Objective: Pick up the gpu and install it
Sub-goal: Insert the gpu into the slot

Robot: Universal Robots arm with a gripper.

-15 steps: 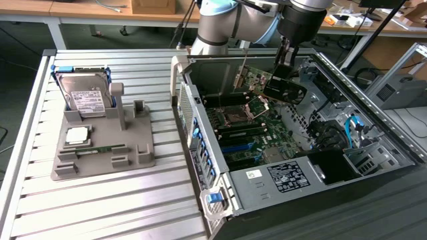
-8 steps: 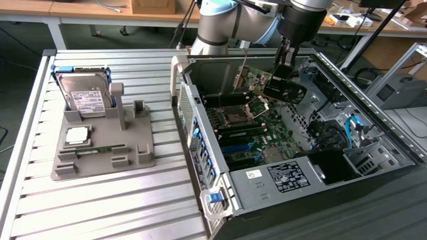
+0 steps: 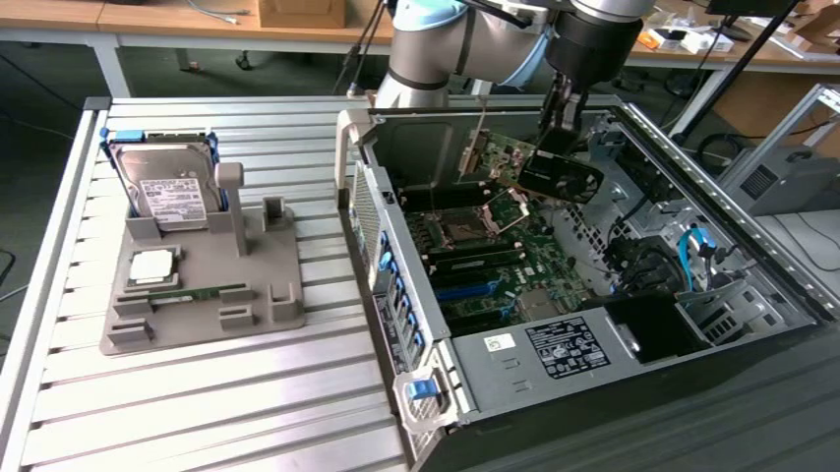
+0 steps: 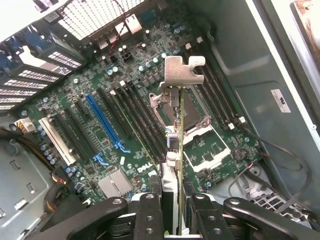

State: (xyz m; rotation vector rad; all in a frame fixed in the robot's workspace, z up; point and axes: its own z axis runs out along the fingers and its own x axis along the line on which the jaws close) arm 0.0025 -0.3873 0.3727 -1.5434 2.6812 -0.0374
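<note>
Gripper [image 4: 172, 210] clamped on the gpu [image 4: 181, 125], which is held clear of the board.
Pickup is done: the card is held on edge above the motherboard [image 4: 125, 75], toward the far end of the open case [image 3: 434, 393]. Seating remains undone, and the blue slot [image 4: 106, 124] is unfilled.

Arm [image 3: 434, 44] reaching down from above — hand [image 3: 561, 143] vertical, fingers pinched on the gpu [image 3: 565, 179] edge

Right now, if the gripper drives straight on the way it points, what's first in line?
The gripper is shut on the gpu, so the card's far end leads. It would likely meet the motherboard around the CPU socket first; depth is unclear.
</note>
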